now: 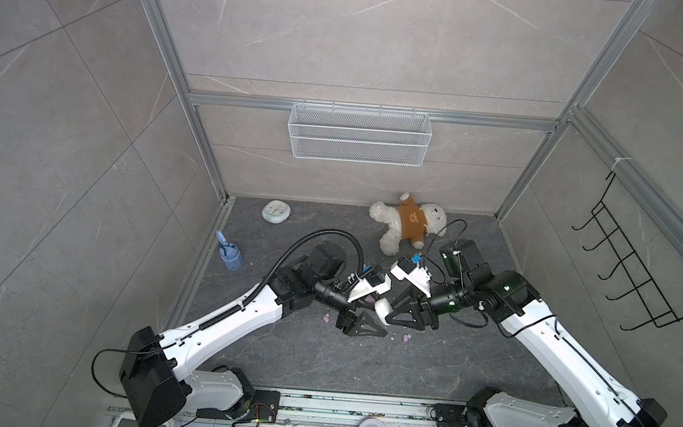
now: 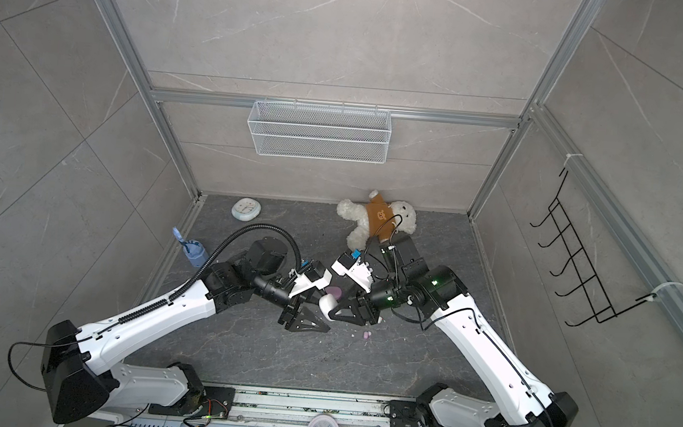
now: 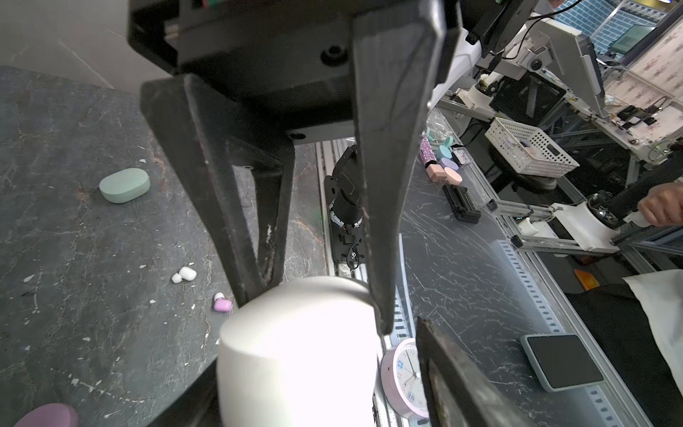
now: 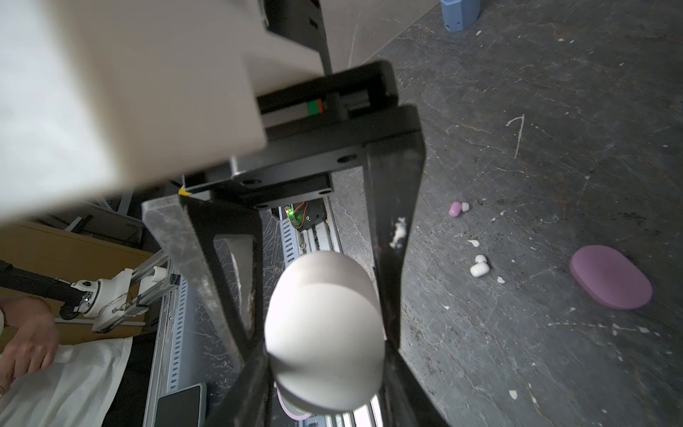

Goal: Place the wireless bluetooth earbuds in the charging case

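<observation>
A smooth white oval charging case [image 1: 382,308] [image 2: 327,303] hangs above the dark table between both arms. My right gripper [image 4: 325,353] is shut on the case [image 4: 325,332], fingers flush against both sides. My left gripper [image 3: 314,351] straddles the same case [image 3: 295,351] with its jaws open; a gap shows beside one finger. Loose earbuds lie on the table: two pink ones [image 3: 223,305] [image 4: 455,209] and two white ones [image 3: 186,274] [image 4: 479,269]. In both top views, pink buds [image 1: 406,338] [image 2: 367,335] lie just in front of the grippers.
A mint case [image 3: 125,185] and a purple case [image 4: 610,277] lie closed on the table. At the back are a teddy bear [image 1: 407,224], a small clock [image 1: 275,210] and a wire basket [image 1: 358,134]. A blue bottle [image 1: 229,255] stands at left. White crumbs litter the surface.
</observation>
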